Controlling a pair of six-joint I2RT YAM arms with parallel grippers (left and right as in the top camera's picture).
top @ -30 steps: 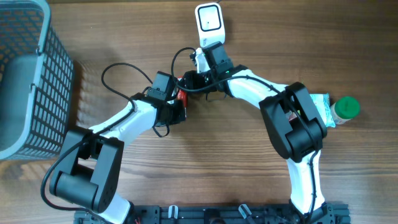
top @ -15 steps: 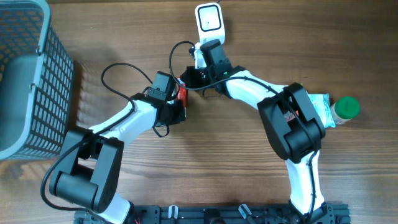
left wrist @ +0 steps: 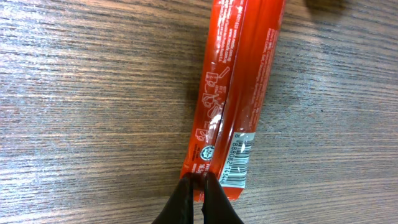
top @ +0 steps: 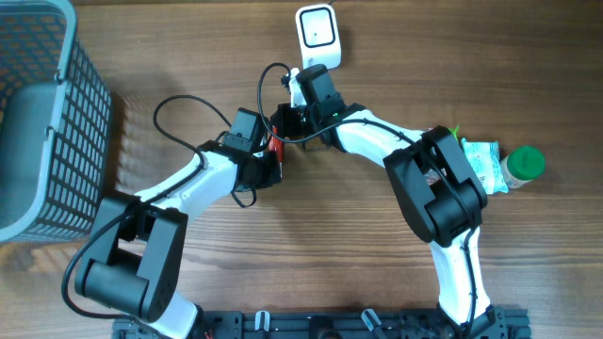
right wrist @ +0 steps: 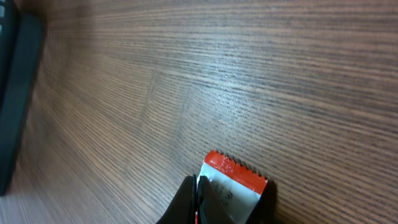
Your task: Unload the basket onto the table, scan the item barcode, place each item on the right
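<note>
The item is a long red packet (left wrist: 239,81) with a white barcode patch (left wrist: 239,158) near its lower end, lying just above the wooden table. My left gripper (left wrist: 199,182) is shut on that lower edge, beside the barcode. My right gripper (right wrist: 198,183) is shut on the packet's (right wrist: 239,183) other end, which has a serrated red edge and a silver band. From overhead, only a sliver of the red packet (top: 276,144) shows between the left gripper (top: 269,160) and the right gripper (top: 285,127). The white scanner (top: 317,30) stands just beyond them at the table's far side.
A grey mesh basket (top: 38,113) fills the left side. A teal packet (top: 480,162) and a green-capped bottle (top: 523,165) lie at the right. A black cable (top: 184,118) loops beside the left arm. A dark object (right wrist: 12,93) edges the right wrist view.
The right gripper has closed on the packet's far end and shifted slightly left. The left gripper has kept its hold and its place.
</note>
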